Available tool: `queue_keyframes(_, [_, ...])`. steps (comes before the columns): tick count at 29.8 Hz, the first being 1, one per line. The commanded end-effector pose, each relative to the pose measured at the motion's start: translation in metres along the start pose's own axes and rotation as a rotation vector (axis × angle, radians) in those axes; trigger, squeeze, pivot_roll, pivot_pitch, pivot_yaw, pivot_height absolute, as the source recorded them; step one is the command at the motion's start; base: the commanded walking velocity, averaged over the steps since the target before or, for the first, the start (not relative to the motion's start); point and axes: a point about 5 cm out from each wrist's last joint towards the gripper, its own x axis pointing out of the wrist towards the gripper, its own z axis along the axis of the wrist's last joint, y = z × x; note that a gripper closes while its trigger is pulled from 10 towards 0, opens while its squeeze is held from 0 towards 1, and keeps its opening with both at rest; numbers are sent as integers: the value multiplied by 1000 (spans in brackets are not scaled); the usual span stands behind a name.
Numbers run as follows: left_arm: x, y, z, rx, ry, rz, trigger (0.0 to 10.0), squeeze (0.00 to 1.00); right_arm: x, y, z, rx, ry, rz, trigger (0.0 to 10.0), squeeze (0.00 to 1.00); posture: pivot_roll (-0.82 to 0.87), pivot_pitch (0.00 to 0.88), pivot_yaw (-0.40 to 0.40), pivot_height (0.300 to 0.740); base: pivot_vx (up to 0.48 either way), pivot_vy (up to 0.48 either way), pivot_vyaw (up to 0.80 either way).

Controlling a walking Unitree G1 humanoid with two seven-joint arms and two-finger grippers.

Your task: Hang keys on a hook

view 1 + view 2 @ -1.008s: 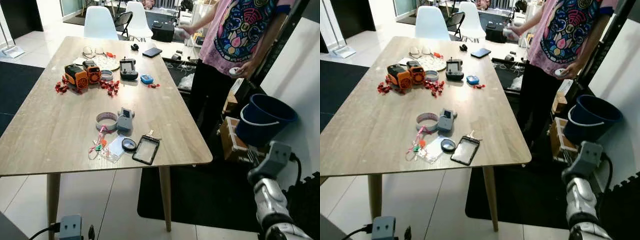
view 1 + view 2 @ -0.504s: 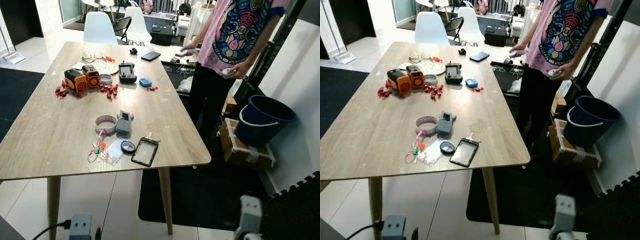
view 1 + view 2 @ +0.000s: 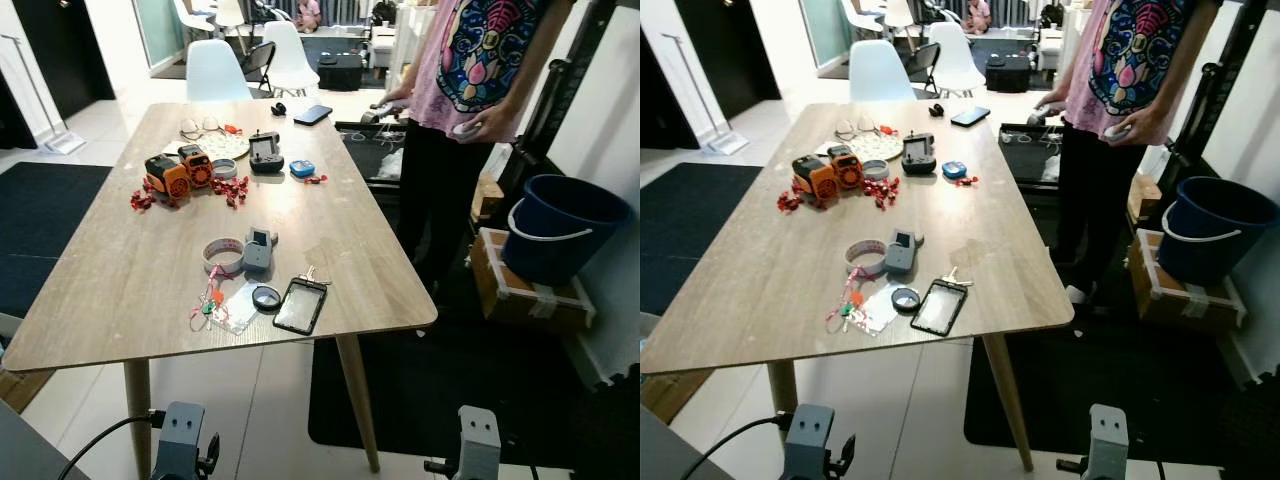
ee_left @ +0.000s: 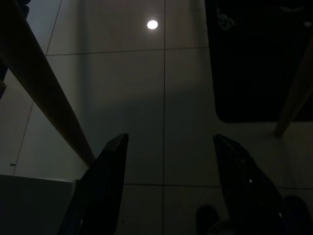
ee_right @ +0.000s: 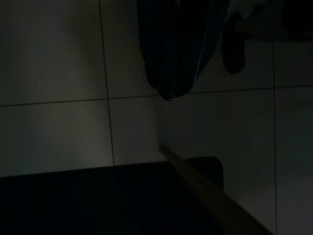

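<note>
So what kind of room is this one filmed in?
Probably a home or office workroom: a long wooden table strewn with small gadgets, white chairs at its far end, a blue bucket on a box, and a person standing by.

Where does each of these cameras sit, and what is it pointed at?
Left eye view: on the head, looking down at the table and keys; left arm and right arm at the bottom.
Right eye view: beside it, same scene.
Left wrist view: along the open left gripper toward floor and a table leg.
Right wrist view: along the right gripper; same dim floor, a table leg too.
</note>
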Motion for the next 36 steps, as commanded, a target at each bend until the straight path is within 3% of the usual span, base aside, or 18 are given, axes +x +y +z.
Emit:
queue_keyframes(1, [-2, 7, -5, 28, 35, -2, 10000, 0, -1, 1, -3, -16, 3, 0, 10000, 0, 121, 31, 31, 740, 0, 0, 0])
queue_keyframes(12, [-4, 4, -13, 24, 79, 22, 10000, 0, -1, 7, -6, -53, 3, 11, 10000, 0, 115, 30, 16, 740, 0, 0, 0])
queue_keyframes(25, [-6, 6, -24, -56, 160, 44, 10000, 0, 0, 18, -5, -90, -7, 49, 10000, 0, 66, 15, 7, 740, 0, 0, 0])
queue_keyframes(36, [-9, 6, -31, -79, 213, 42, 10000, 0, -1, 16, -6, -132, -5, 36, 10000, 0, 30, 0, 0, 740, 0, 0, 0])
